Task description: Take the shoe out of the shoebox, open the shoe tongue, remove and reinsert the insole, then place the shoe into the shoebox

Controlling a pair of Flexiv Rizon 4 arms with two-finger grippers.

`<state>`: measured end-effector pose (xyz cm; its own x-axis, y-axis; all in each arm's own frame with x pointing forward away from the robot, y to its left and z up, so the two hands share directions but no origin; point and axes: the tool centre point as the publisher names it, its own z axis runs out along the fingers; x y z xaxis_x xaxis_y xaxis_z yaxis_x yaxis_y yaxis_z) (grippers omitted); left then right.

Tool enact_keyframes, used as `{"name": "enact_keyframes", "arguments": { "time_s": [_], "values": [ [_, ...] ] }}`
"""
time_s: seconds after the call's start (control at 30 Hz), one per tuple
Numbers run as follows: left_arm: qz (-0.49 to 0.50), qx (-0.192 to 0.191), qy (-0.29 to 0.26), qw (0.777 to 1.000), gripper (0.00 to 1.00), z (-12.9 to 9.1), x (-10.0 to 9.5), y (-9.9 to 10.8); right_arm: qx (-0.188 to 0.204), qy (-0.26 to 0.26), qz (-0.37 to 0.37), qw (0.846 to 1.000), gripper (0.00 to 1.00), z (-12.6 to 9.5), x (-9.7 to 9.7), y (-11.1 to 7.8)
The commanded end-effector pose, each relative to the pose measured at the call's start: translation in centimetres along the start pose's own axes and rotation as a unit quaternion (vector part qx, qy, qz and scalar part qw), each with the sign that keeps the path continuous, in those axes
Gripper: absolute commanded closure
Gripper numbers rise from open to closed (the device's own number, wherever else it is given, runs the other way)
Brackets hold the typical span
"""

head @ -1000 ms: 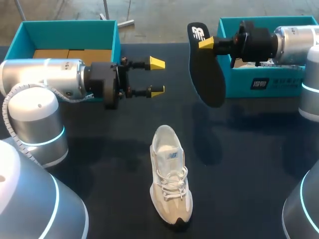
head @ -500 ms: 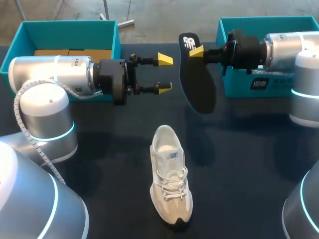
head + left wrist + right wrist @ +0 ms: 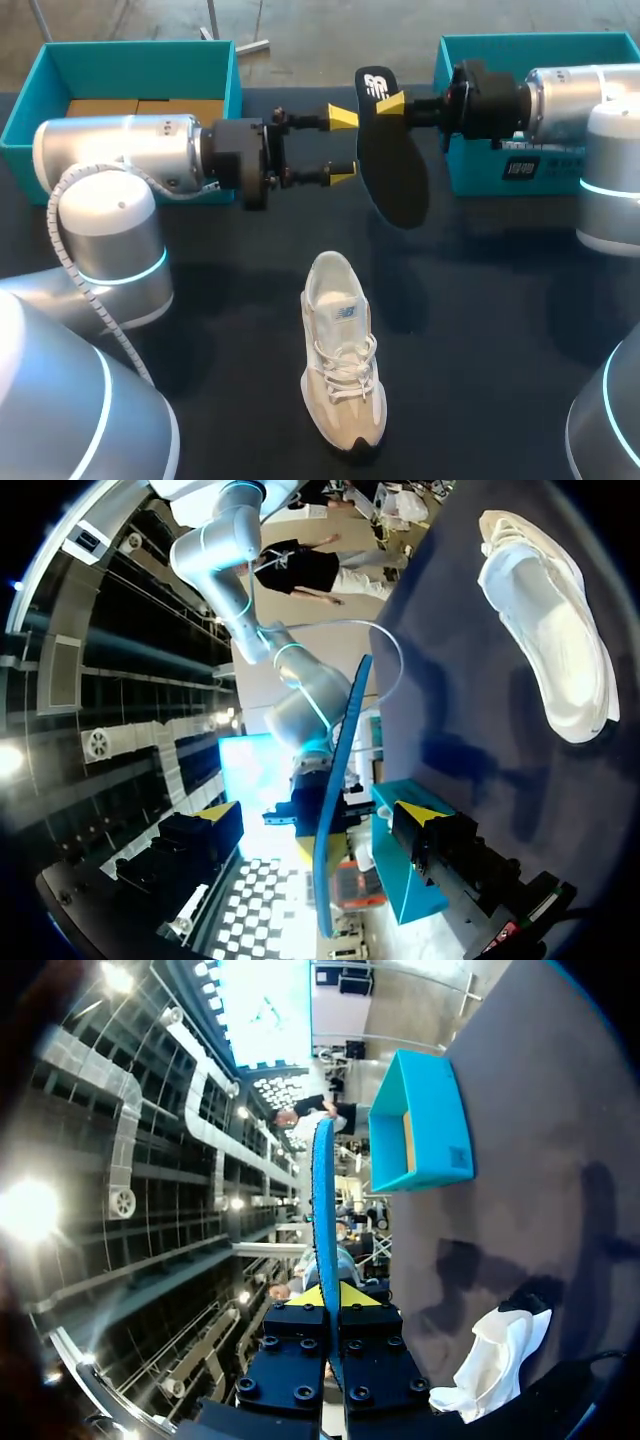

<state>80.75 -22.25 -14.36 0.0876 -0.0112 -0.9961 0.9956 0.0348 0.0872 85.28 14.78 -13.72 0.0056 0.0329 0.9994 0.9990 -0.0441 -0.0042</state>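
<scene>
Near centre of the surface [image 3: 500,330]: shoe [image 3: 343,352] on its sole, toe toward the near edge, collar toward the far edge, touched by neither arm.

Farther back, above the surface: insole [image 3: 390,160], dark, held roughly flat with the broad end toward the near edge and the narrower end pinched in the right end effector [image 3: 392,103], closed on it from the right.

Level with it, from the left: left end effector [image 3: 343,145], fingers spread wide. In the left wrist view, insole seen edge-on between those fingers, no contact visible.

At the far edge: left teal box [image 3: 232,80] and right teal box [image 3: 480,175], both well apart from the shoe.

Step in hand, as judged: insole out, reinsertion pending, apparently by way of a hand-over between arms.

Next move, as judged: closing the left fingers on the insole's two faces before any release on the right, then feeding the broad end into the collar, the shoe probably needing steadying.
</scene>
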Motion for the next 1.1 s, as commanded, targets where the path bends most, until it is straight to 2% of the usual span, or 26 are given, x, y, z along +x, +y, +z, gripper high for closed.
{"name": "enact_keyframes", "arguments": {
  "time_s": [0.03,0.1,0.17,0.2,0.33,0.37,0.6,1.1],
  "values": [
    [0.001,-0.006,-0.001,1.000,0.06,1.6,0.2,0.4,0.000,0.000,0.000,1.000,1.00,0.1,0.0,0.0],
    [0.001,-0.008,0.000,1.000,0.17,1.9,0.2,0.4,0.000,0.000,0.000,1.000,1.00,0.1,0.0,0.0],
    [-0.001,-0.009,-0.001,1.000,0.23,2.1,0.1,0.4,0.000,0.000,0.000,1.000,1.00,0.1,0.0,0.0],
    [-0.002,-0.009,-0.001,1.000,0.33,2.2,0.1,0.4,0.000,0.000,0.000,1.000,1.00,0.1,0.0,0.0],
    [-0.004,-0.009,-0.001,1.000,0.44,2.6,0.2,0.3,0.000,0.000,0.000,1.000,1.00,0.1,0.0,0.0],
    [-0.005,-0.009,-0.002,1.000,0.51,2.7,0.2,0.2,0.000,0.000,0.000,1.000,1.00,0.1,0.0,0.0],
    [-0.002,-0.017,-0.006,1.000,0.62,2.9,-0.3,0.3,0.000,0.000,0.000,1.000,1.00,0.1,0.0,0.0],
    [0.005,-0.023,-0.005,1.000,0.75,3.0,-0.5,0.3,0.000,0.000,0.000,1.000,1.00,0.1,0.0,0.0]
  ]
}}
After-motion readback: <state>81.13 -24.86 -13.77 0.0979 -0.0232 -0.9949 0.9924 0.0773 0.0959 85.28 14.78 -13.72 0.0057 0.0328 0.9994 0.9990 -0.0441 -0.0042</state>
